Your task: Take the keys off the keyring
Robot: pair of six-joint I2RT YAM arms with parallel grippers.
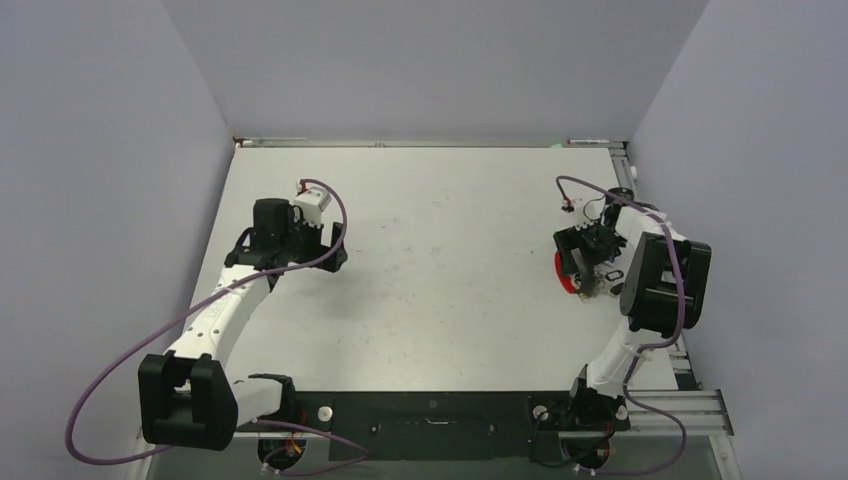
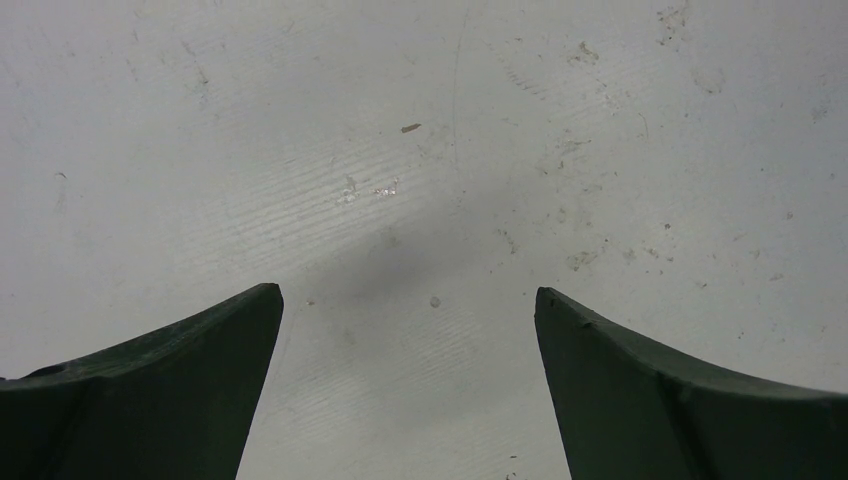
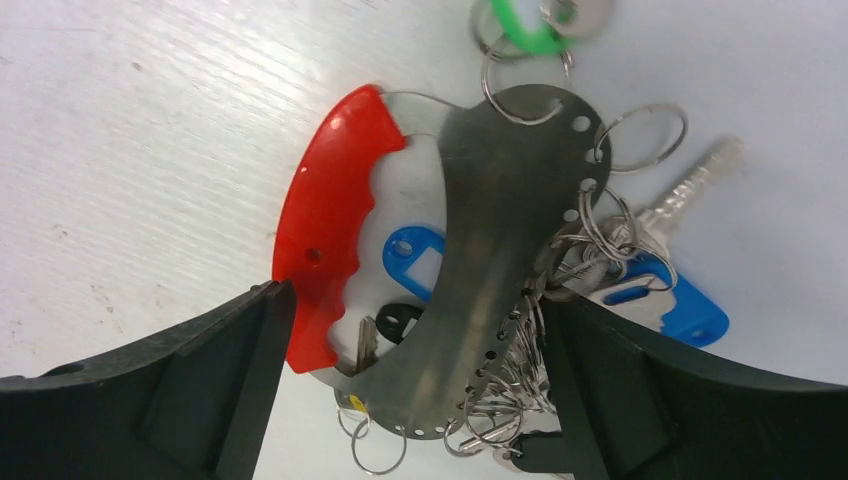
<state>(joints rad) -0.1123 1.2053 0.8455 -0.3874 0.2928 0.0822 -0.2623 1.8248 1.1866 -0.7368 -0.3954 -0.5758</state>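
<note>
At the right side of the surface [image 1: 450,260], close to its right edge, the keyring [image 3: 480,250] was laid flat beneath the right gripper [image 3: 410,300]. The jaws of that gripper were spread wide and were positioned on either side of the keyring without being closed on it. Contact between the fingers and the keyring could not be determined. The grey crescent plate was oriented with its red arc [image 3: 325,230] toward the left finger in the wrist view. The keys [image 3: 690,180] were attached through the holes along the plate's outer edge by small split rings [image 3: 500,390]. A blue tag [image 3: 410,255] and a black tag [image 3: 398,322] were visible in the opening between arc and plate. A second blue-tagged key was located just beside the right finger, and a green tag [image 3: 525,35] was seen at the top end of the plate. The left gripper [image 2: 408,295] was positioned well apart from the keyring, above the left side of the surface, with its jaws likewise spread wide.
</note>
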